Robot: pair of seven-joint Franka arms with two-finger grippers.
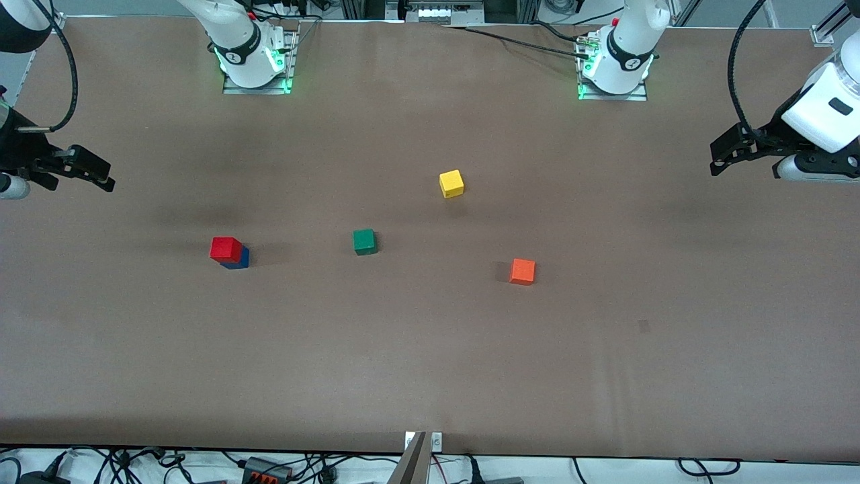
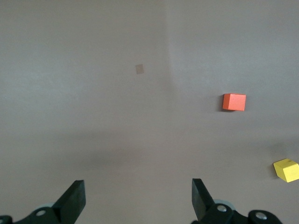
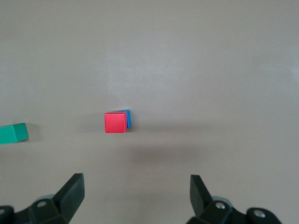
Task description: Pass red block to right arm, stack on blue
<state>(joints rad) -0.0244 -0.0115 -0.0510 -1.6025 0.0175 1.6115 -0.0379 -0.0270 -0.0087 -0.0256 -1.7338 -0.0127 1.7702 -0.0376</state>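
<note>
The red block (image 1: 226, 248) sits on top of the blue cube (image 1: 240, 261), toward the right arm's end of the table. The red one is set a little off, so one blue edge shows. Both show in the right wrist view, red (image 3: 115, 122) over blue (image 3: 128, 117). My right gripper (image 1: 106, 176) is open and empty, held in the air over the table's edge at the right arm's end, apart from the stack. My left gripper (image 1: 717, 161) is open and empty, held over the table's edge at the left arm's end. Both grippers show open in their own wrist views, right (image 3: 135, 191) and left (image 2: 138, 196).
A green cube (image 1: 364, 241) lies mid-table beside the stack. A yellow cube (image 1: 451, 183) lies farther from the front camera. An orange cube (image 1: 522, 271) lies toward the left arm's end. A small dark patch (image 1: 643, 327) marks the table cover.
</note>
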